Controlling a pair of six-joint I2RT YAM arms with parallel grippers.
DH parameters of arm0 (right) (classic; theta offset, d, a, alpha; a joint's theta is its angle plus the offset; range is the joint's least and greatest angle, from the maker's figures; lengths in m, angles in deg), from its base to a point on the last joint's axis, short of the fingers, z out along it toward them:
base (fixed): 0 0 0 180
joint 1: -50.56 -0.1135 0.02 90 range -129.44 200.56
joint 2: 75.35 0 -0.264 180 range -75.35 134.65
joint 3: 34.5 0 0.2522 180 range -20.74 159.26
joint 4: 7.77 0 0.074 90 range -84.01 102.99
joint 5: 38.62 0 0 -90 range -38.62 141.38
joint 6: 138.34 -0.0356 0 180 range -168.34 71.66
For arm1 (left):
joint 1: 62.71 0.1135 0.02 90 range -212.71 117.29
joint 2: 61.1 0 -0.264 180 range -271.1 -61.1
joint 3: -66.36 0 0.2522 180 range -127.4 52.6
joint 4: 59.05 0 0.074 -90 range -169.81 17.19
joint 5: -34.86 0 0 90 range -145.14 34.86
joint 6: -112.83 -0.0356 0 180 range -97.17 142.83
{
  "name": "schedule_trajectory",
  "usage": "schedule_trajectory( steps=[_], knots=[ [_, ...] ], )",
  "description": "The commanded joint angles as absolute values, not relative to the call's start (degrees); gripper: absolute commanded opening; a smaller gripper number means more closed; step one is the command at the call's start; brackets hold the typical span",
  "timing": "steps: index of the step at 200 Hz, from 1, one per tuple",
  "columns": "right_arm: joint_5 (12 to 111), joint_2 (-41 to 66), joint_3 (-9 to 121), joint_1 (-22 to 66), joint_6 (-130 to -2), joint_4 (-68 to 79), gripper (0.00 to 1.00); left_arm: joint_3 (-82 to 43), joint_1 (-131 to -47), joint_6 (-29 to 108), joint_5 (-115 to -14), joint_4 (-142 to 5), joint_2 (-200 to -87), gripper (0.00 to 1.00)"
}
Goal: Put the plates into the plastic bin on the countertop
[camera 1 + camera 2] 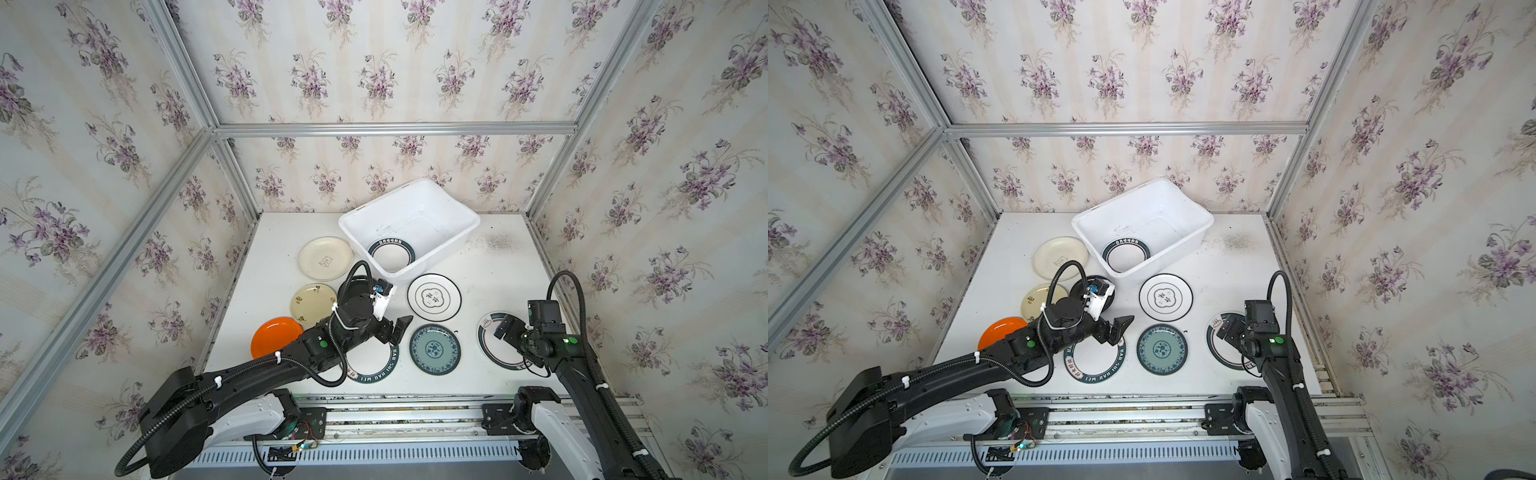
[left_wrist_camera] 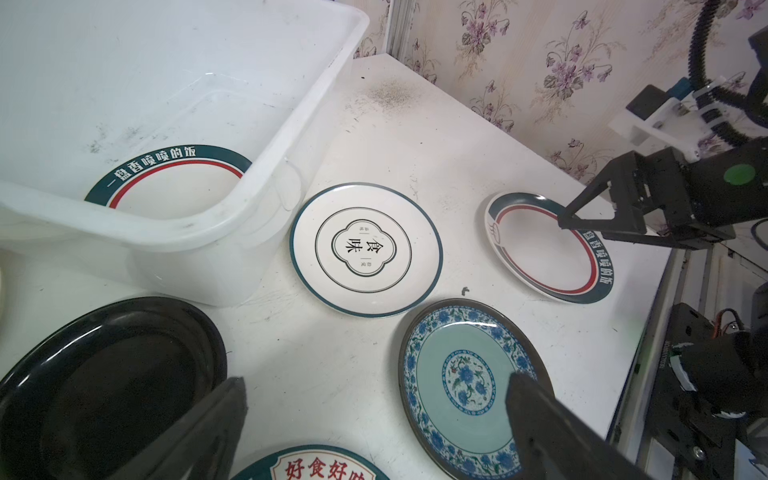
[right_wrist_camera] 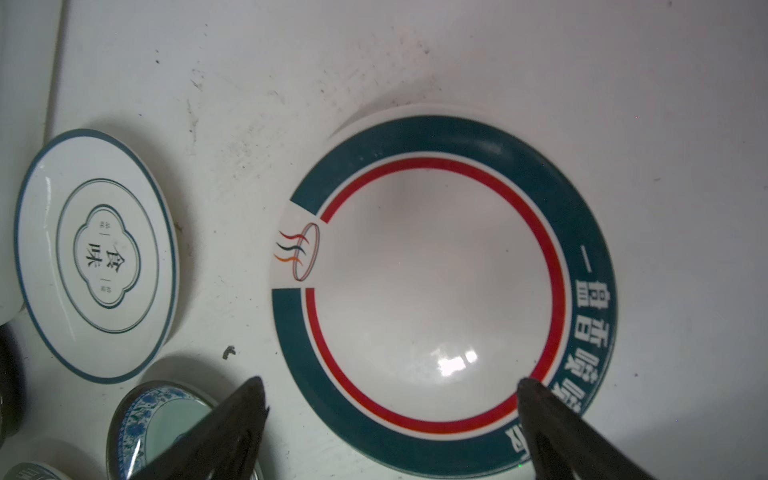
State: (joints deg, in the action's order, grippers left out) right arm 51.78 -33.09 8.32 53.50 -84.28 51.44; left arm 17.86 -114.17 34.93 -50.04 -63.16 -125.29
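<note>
Right gripper [image 3: 390, 383] gapes over the red-ringed plate [image 3: 436, 270], pitched steeply downward

Plastic bin [image 1: 455, 199] is open from above; one rimmed plate [image 1: 391, 254] takes its near-left floor, the rest is bare. Back-right desk [image 1: 511, 266] is bare: free lane. Left arm [image 1: 291, 361] overhangs the black plate [image 2: 108, 374] and the lettered plate [image 1: 386, 370]. Right pincer [image 3: 390, 386], jaws apart, hangs over the red-ringed plate [image 3: 436, 291].

Left arm [image 1: 241, 376], right arm [image 1: 582, 386]: black shells, white base links. Ribbed hose loops behind left claw [image 1: 395, 332], right claw [image 1: 503, 328]; white zip ties; green dot behind each.
</note>
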Motion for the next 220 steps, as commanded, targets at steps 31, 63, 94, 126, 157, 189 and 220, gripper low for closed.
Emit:
schedule_trajectory(
  steps=[31, 63, 94, 126, 157, 189, 220],
  knots=[
    [51.95, -35.53, 5.81, 53.54, -89.50, 51.55, 0.99, 17.18, -114.21, 34.10, -49.43, -63.32, -125.44, 0.99],
    [51.19, -37.50, 5.20, 53.55, -91.23, 54.26, 0.99, 17.22, -114.21, 34.29, -49.34, -63.38, -125.39, 0.99],
    [49.03, -36.90, 5.09, 53.55, -92.88, 56.31, 0.99, 17.10, -114.21, 34.29, -49.14, -63.34, -125.53, 0.99],
    [49.02, -33.11, 5.47, 53.57, -92.90, 56.08, 0.99, 17.18, -114.21, 34.35, -49.16, -63.51, -125.31, 0.99],
    [49.60, -31.72, 4.76, 53.54, -92.94, 54.46, 0.99, 17.35, -114.21, 34.10, -48.22, -63.80, -124.82, 1.00],
    [50.82, -30.21, 4.32, 53.54, -93.06, 52.19, 1.00, 17.35, -114.21, 33.91, -47.76, -63.85, -124.99, 0.99],
    [51.73, -29.08, 3.31, 53.54, -93.19, 49.41, 0.99, 17.26, -114.22, 33.87, -47.67, -64.14, -125.03, 0.99]
  ],
)
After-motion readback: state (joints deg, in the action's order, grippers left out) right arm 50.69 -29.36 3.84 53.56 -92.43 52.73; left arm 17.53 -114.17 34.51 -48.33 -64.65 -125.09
